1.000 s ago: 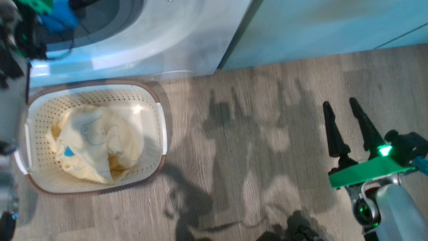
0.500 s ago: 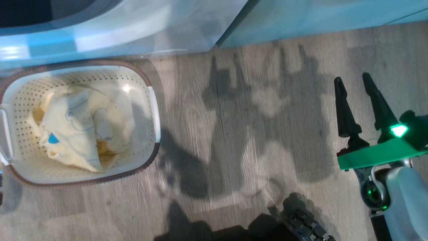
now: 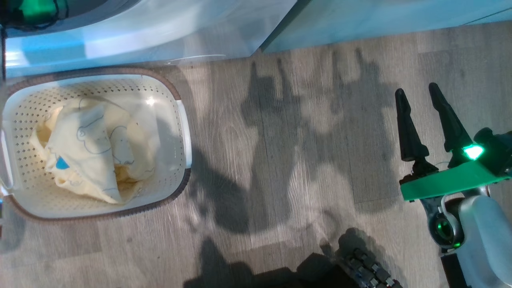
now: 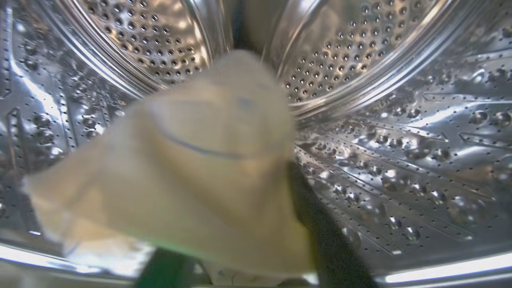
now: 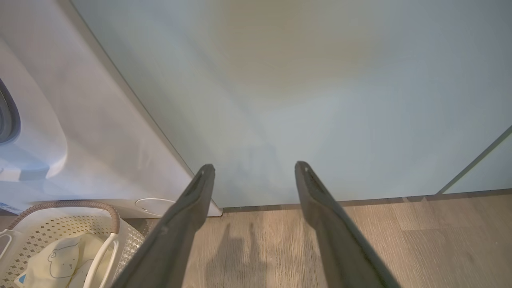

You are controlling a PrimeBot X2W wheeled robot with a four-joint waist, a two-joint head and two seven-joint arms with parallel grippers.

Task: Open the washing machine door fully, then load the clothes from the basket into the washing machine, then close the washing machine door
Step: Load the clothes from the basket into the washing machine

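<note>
Your basket (image 3: 182, 120) stands on the floor (image 3: 280, 140) just in front of the washing machine (image 3: 160, 32), mouth up, with its long axis running along the machine's front. The clothes (image 3: 92, 152) lie heaped inside it, printed side up, the heap stretched along the same line as the basket.

Inside the machine's steel drum (image 4: 400, 140), a pale yellow garment (image 4: 200, 172) hangs blurred right before the wrist camera. It covers most of your left gripper (image 4: 324, 240), but the fingers stand apart and are still opening.

Your right gripper (image 3: 417, 89) sits well to the right of the machine, over bare floor. Its two fingers are spread with nothing between them and point at the teal cabinet (image 3: 380, 20) that adjoins the machine.

Against half a second ago, the head view has barely shifted, so the basket sits in about the same place in it. A green part of your left arm (image 3: 36, 10) now shows at the machine's opening. The heap in the basket looks unchanged, and the right fingers keep the same spread.
</note>
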